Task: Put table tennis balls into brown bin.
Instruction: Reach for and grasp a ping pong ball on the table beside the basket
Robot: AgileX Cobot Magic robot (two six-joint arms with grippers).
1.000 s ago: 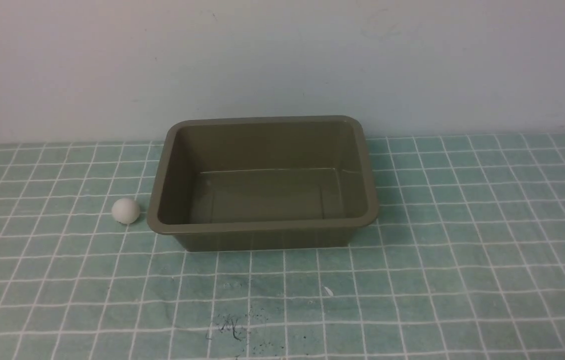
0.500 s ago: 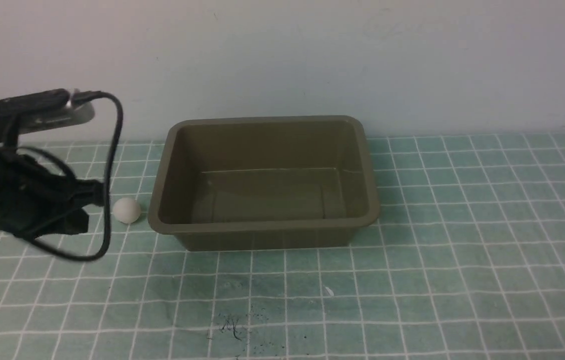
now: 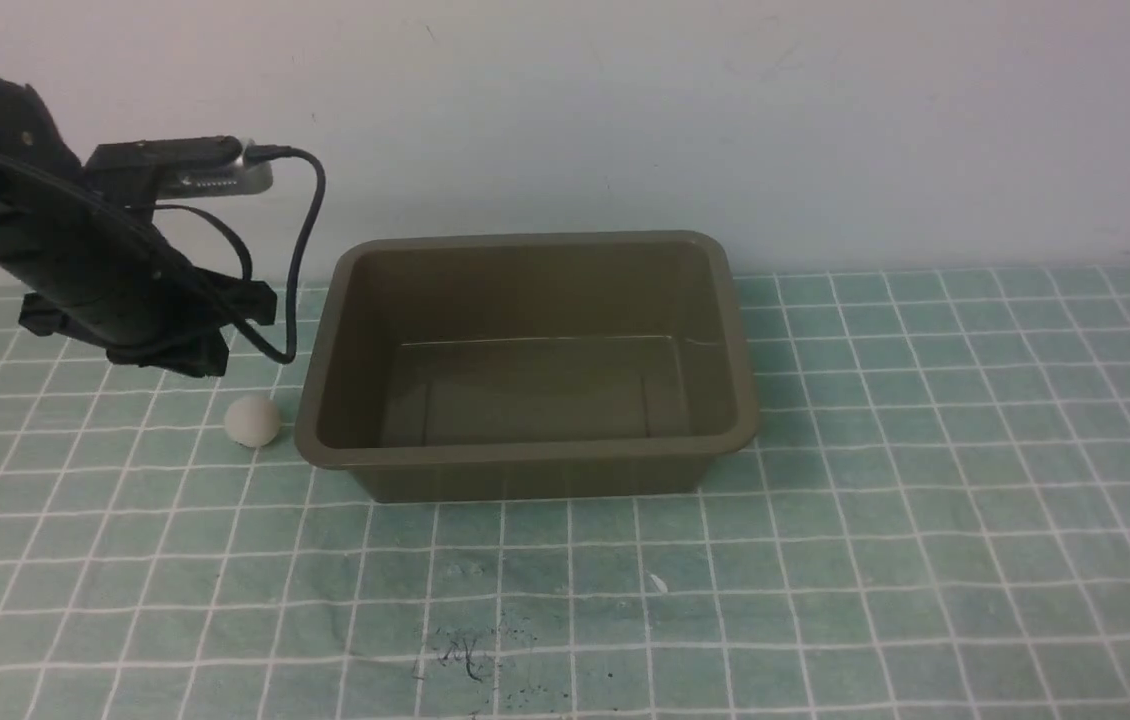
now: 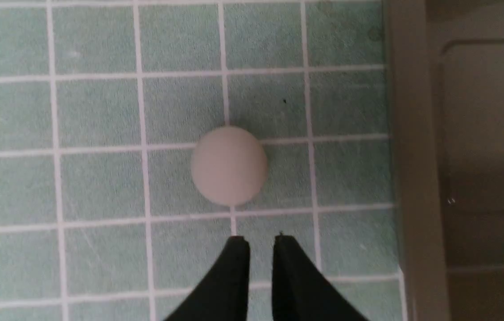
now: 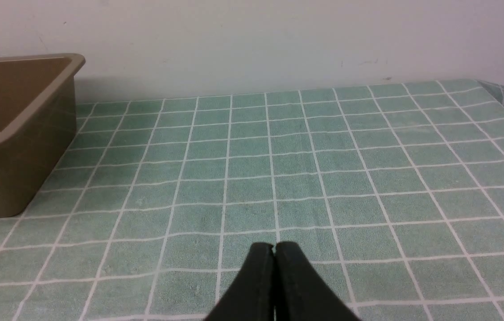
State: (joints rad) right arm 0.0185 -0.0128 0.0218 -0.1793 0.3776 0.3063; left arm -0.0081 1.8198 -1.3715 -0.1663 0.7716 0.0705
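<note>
Moved: left gripper (image 4: 261,238) lowered, now above table tennis ball (image 3: 252,420).
Left fingers (image 4: 234,276): slit apart, empty.
Right gripper (image 5: 274,245): pressed closed, empty.
Ball: just beside brown bin (image 3: 525,455).

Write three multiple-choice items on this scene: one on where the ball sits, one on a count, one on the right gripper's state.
1. Where is the ball relative to the brown bin?
A) inside it
B) on the tablecloth, at its left side
C) on its rim

2. How many balls are in view?
A) one
B) two
C) three

3. The right gripper is:
A) wide open
B) shut and empty
C) shut on the ball

Answers:
1 B, it rests on the cloth just outside the bin's left wall.
2 A, the front and left wrist views show only one.
3 B, its fingertips touch with nothing between them.
</note>
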